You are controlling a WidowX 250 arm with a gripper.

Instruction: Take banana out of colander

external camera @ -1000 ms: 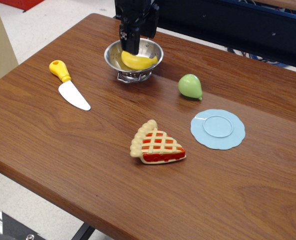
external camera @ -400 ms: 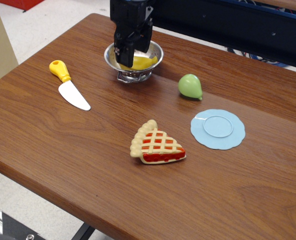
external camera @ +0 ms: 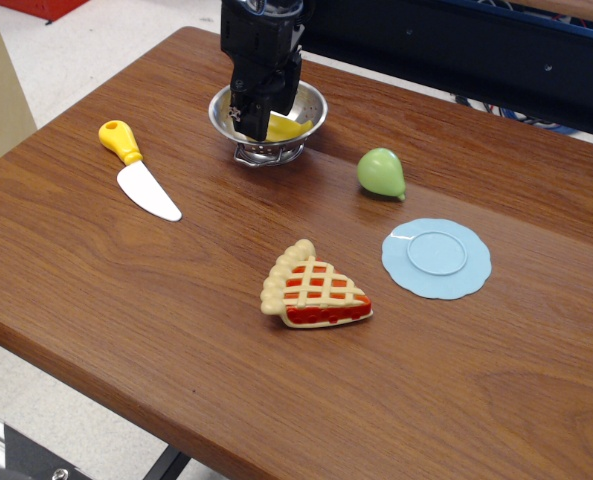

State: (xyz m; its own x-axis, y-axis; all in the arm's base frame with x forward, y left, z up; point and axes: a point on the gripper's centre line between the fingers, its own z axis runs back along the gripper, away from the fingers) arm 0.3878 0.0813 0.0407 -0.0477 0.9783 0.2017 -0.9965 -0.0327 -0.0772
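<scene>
The steel colander (external camera: 311, 103) stands at the back of the wooden table. The yellow banana (external camera: 289, 127) lies inside it, and only its right part shows. My black gripper (external camera: 259, 112) reaches straight down into the colander and covers the banana's left part. Its fingers look spread, low in the bowl, at the banana. The banana still rests in the bowl. The contact between the fingers and the banana is hidden.
A yellow-handled knife (external camera: 139, 171) lies left of the colander. A green pear (external camera: 380, 172) sits to its right, with a light-blue plate (external camera: 437, 258) nearer the front. A toy pie slice (external camera: 312, 288) lies mid-table. The table's left edge (external camera: 86, 90) runs close by.
My gripper has come down from above the colander's rim into the bowl and shifted slightly left, so it now covers more of the banana. The banana and colander have not moved.
</scene>
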